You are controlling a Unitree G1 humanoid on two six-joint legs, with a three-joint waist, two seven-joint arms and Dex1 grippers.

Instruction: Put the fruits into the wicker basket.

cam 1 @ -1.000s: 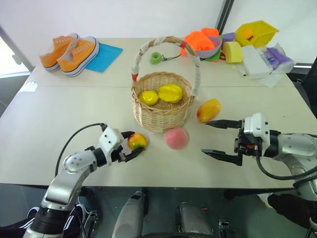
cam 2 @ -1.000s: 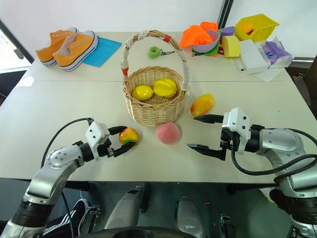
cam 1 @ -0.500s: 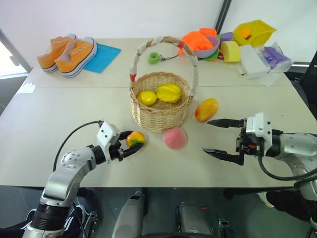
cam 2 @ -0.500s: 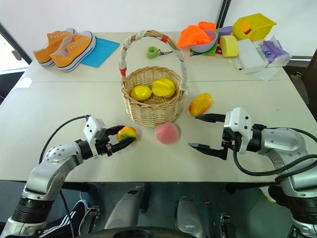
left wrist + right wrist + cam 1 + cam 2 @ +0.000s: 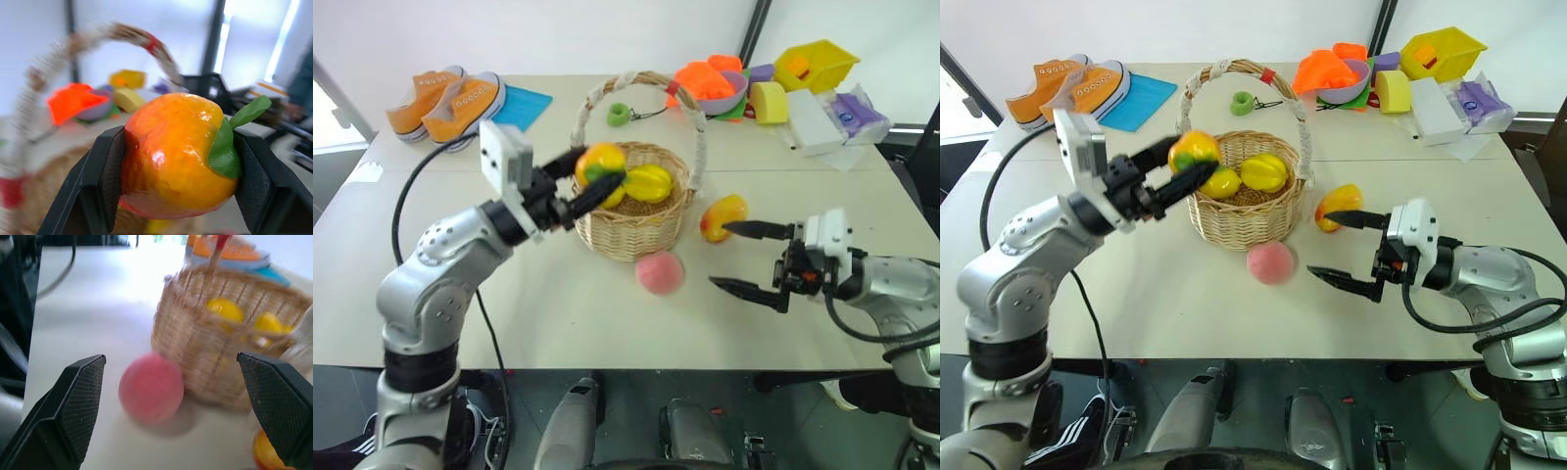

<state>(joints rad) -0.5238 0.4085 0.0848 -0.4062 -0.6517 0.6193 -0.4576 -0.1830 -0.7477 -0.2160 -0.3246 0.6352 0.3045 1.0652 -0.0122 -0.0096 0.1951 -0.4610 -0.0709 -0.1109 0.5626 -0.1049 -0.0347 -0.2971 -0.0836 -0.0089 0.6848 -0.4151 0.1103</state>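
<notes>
Left gripper: you see it clenched on the orange-yellow round toy fruit with a green leaf, held above the near-left rim of the round tan woven wicker basket.
Basket contents: two yellow toy fruits.
Right gripper: your jaws stand wide apart, holding nothing.
Table: pink round peach just in front of the basket; orange-yellow oval mango to its right.

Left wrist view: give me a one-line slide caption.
Left gripper shut on the orange fruit, the basket's handle arching behind.
</notes>
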